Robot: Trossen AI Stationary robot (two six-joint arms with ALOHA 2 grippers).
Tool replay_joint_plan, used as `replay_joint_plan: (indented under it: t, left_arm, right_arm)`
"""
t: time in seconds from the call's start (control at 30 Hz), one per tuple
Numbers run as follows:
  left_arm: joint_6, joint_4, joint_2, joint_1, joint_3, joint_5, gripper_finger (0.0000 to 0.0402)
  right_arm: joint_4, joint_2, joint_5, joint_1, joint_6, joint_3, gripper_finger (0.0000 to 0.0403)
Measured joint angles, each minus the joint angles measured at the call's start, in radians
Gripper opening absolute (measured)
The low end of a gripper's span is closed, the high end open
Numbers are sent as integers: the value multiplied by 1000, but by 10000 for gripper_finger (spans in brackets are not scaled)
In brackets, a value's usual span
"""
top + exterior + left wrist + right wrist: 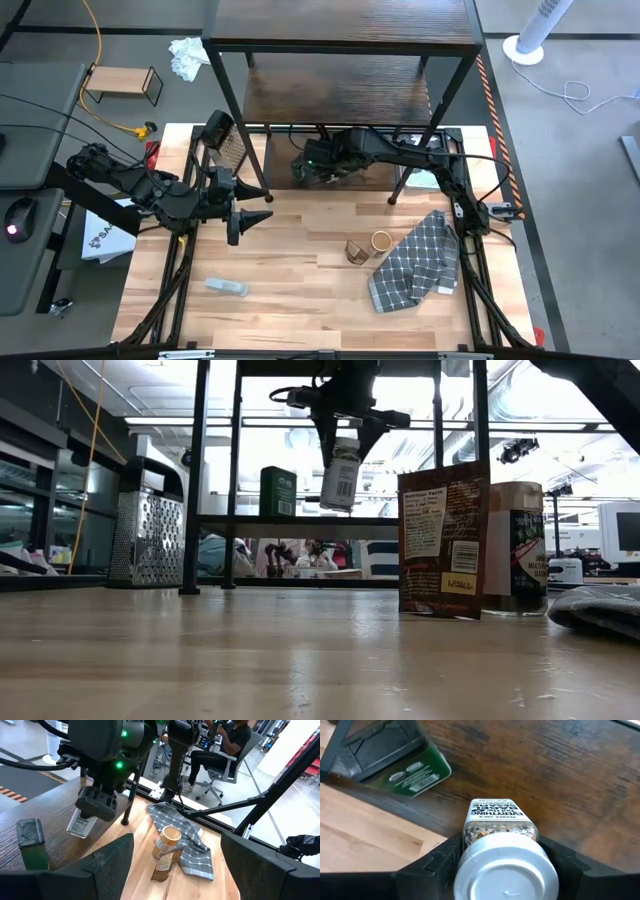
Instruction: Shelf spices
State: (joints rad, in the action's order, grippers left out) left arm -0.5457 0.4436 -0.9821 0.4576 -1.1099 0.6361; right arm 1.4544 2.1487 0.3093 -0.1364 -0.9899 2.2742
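Observation:
My right gripper [345, 432] reaches under the dark wood shelf [340, 20] and is shut on the white-capped jar [341, 475]. This jar is over the shelf's lowest board [570, 775]. A dark green jar [395, 770] stands on that board beside it. The tan-lidded jar [382, 241] and the reddish-brown packet [355, 251] stand on the table next to the checked cloth. My left gripper [262, 207] hovers open over the table's left half and touches nothing. The slim amber bottle is not in view. My right gripper holds the white-capped jar by its cap end [500, 865], pinched between the two fingers [440, 862], one on either side. The fingers come from above, pointing down. The jar hangs below them, slightly tilted, its base [338, 506] close above the lowest board.
A metal box grater [222, 140] stands by the shelf's left leg. A grey checked cloth [415, 262] lies on the table's right side, and a clear flat plastic object [227, 288] near the front left. The shelf's black legs [195, 480] flank the board. A person sits beyond the table.

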Motion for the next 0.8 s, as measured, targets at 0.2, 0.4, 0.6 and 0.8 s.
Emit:
replay_joint_plan:
  t: [0.2, 0.4, 0.6, 0.8]
  left_arm:
    - [-1, 1, 0, 0, 0, 1, 294]
    - [-3, 0, 0, 0, 0, 2, 294]
    - [-2, 1, 0, 0, 0, 3, 294]
    - [0, 9, 0, 0, 0, 4, 294]
  right_arm:
    - [-5, 0, 16, -6, 3, 0, 219]
    - [-5, 0, -12, -14, 14, 0, 244]
    - [-20, 0, 43, -15, 14, 5, 264]
    - [-31, -1, 58, -15, 36, 9, 266]
